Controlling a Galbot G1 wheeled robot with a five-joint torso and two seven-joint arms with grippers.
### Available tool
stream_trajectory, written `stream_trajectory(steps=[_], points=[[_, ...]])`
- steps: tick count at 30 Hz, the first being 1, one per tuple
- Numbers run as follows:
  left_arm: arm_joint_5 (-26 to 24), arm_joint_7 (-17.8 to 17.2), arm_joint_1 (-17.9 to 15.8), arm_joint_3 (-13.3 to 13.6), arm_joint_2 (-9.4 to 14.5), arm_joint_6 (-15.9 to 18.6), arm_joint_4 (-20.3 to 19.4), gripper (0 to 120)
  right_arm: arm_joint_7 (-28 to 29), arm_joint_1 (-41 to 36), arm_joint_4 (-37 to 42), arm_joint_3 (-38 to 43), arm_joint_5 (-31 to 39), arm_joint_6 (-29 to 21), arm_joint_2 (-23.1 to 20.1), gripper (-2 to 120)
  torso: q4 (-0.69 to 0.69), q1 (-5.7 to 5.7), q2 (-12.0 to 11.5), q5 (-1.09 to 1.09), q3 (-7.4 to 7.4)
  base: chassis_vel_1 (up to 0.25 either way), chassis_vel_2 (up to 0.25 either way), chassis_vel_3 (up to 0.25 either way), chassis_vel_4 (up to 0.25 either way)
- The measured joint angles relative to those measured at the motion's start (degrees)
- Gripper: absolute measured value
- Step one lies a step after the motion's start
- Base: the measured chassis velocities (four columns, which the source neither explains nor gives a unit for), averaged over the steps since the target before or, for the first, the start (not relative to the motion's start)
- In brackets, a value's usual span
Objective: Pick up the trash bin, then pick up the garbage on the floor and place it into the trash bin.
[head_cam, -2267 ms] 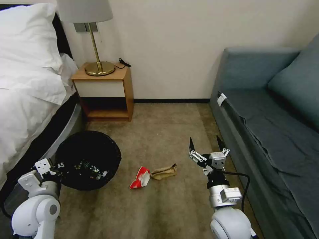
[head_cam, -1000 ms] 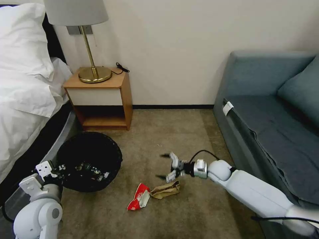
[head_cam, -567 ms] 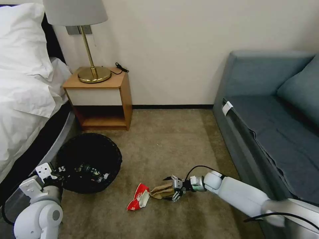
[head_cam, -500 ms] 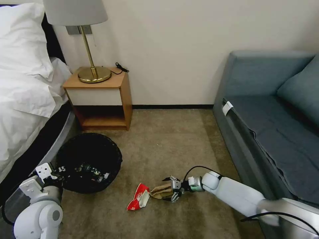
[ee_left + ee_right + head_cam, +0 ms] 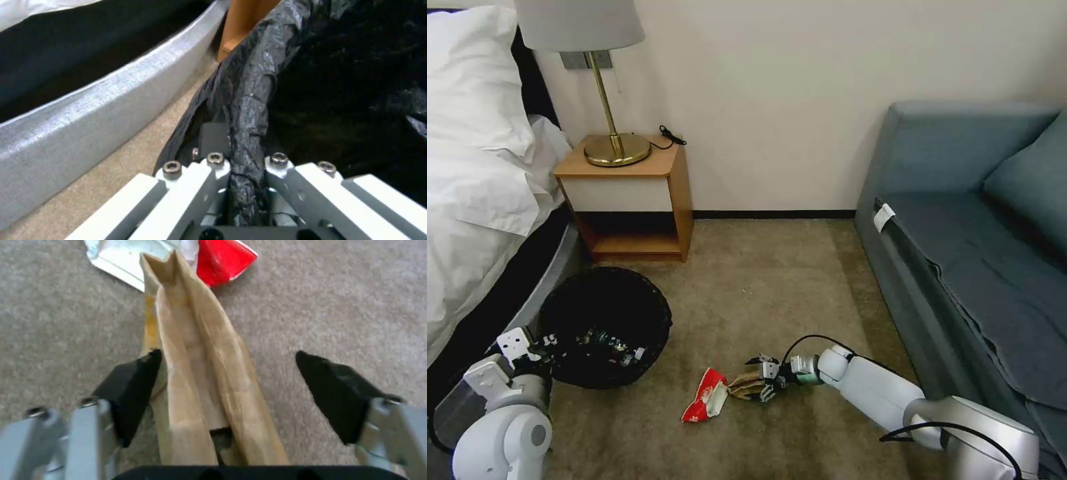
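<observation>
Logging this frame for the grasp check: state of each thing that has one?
left gripper: shut on trash bin rim
trash bin: upright, bag-lined, litter inside
right gripper: open, fingers straddling brown paper
brown paper: crumpled, on carpet
red-white wrapper: on carpet, touching the paper

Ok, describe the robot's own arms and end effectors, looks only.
Both arms are glossy white rounded shells with silver-grey joint rings. The right arm carries a looping black cable near its wrist. The right end effector has black wedge-shaped fingertips on pale metal linkages. The left end effector shows white angular links with silver hex-head screws.
</observation>
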Motion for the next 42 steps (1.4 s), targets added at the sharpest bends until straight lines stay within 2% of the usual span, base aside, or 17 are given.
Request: stream_trajectory(steps=[2, 4, 8, 10, 11, 14, 16, 20, 21, 23, 31, 33, 35, 37, 40, 41, 42], points=[[0.00, 0.01, -0.01, 0.04, 0.00, 0.00, 0.00, 3, 0.02, -0.09, -0.10, 0.14, -0.20, -0.02, -0.06, 74, 0.00, 0.00, 0.00, 0.00, 0.00, 0.000, 0.000, 0.000, 0.000], [0.00, 0.04, -0.05, 0.13, 0.00, 0.00, 0.00, 3, 0.02, -0.32, -0.40, 0.48, -0.59, -0.02, -0.14, 64, 0.00, -0.01, 0.00, 0.00, 0.00, 0.000, 0.000, 0.000, 0.000], [0.01, 0.06, -0.10, 0.19, 0.05, 0.00, 0.02, 3, 0.01, -0.67, -0.95, 0.99, -1.00, -0.02, -0.20, 56, 0.00, 0.00, 0.00, 0.00, 0.00, 0.000, 0.000, 0.000, 0.000], [0.06, 0.06, -0.12, 0.32, 0.05, 0.00, 0.06, 3, 0.01, -0.93, -1.26, 1.29, -1.32, -0.01, -0.19, 47, 0.00, -0.01, 0.00, 0.01, 0.00, 0.000, 0.000, 0.000, 0.000], [0.06, 0.06, -0.12, 0.32, 0.05, 0.00, 0.06, 3, 0.01, -0.93, -1.26, 1.29, -1.32, -0.01, -0.19, 47, 0.00, -0.01, 0.00, 0.01, 0.00, 0.000, 0.000, 0.000, 0.000], [0.22, 0.09, -0.14, 0.45, 0.03, 0.00, 0.17, 3, 0.01, -1.21, -0.98, 1.48, -1.34, 0.01, -0.37, 32, -0.01, -0.01, 0.00, 0.00, 0.00, 0.000, 0.000, 0.000, 0.000], [0.27, 0.09, -0.14, 0.49, 0.02, 0.00, 0.20, 3, 0.01, -1.24, -0.85, 1.53, -1.34, 0.03, -0.43, 29, 0.00, 0.00, 0.00, 0.00, 0.00, 0.000, 0.000, 0.000, 0.000], [0.35, 0.12, -0.14, 0.51, 0.03, 0.00, 0.30, 3, 0.01, -1.50, 0.16, 1.55, -1.18, 0.09, -1.10, 8, 0.00, 0.00, 0.00, 0.00, 0.00, 0.000, 0.000, 0.000, 0.000], [0.35, 0.12, -0.14, 0.51, 0.03, 0.00, 0.30, 3, 0.01, -1.50, 0.16, 1.55, -1.18, 0.09, -1.10, 8, 0.00, 0.00, 0.00, 0.00, 0.00, 0.000, 0.000, 0.000, 0.000], [0.36, 0.13, -0.14, 0.47, 0.08, 0.00, 0.33, 3, 0.01, -1.66, 0.66, 1.58, -1.02, 0.12, -1.46, 1, 0.00, 0.00, 0.00, 0.00, 0.00, 0.000, 0.000, 0.000, 0.000], [0.46, 0.15, -0.20, 0.55, 0.12, 0.00, 0.37, 3, 0.20, -2.34, 3.62, 2.37, 1.06, -0.02, -3.36, 0, 0.00, 0.00, 0.00, 0.01, 0.00, 0.000, 0.000, 0.000, 0.000], [0.48, 0.16, -0.22, 0.55, 0.22, 0.01, 0.45, 3, 0.99, -2.69, 7.67, 3.91, 3.63, -1.18, -5.95, 0, -0.01, 0.00, 0.00, 0.02, 0.00, 0.000, 0.000, 0.000, 0.000], [0.48, 0.16, -0.23, 0.56, 0.25, 0.02, 0.46, 3, 1.44, -2.71, 9.01, 4.70, 4.24, -1.59, -6.78, 0, -0.01, 0.00, 0.00, 0.01, 0.00, 0.000, 0.000, 0.000, 0.000], [0.47, 0.17, -0.25, 0.57, 0.36, 0.13, 0.46, 3, 2.59, -2.70, 12.71, 7.04, 5.52, -2.37, -8.83, 0, -0.01, 0.00, 0.00, 0.00, 0.00, 0.000, 0.000, 0.000, 0.000], [0.38, 0.15, -0.29, 0.58, 0.72, 0.39, 0.29, 3, 4.77, -1.72, 23.56, 11.66, 11.19, -6.17, -13.03, 0, -0.02, 0.00, 0.00, 0.02, 0.01, 0.000, 0.000, 0.000, 0.000], [0.38, 0.15, -0.29, 0.58, 0.72, 0.39, 0.29, 3, 4.77, -1.72, 23.56, 11.66, 11.19, -6.17, -13.03, 0, -0.02, 0.00, 0.00, 0.02, 0.01, 0.000, 0.000, 0.000, 0.000], [0.38, 0.14, -0.28, 0.57, 0.80, 0.43, 0.24, 3, 5.79, -1.06, 27.77, 12.44, 13.70, -7.65, -14.17, 0, -0.02, 0.00, 0.00, 0.02, 0.00, 0.000, 0.000, 0.000, 0.000]])
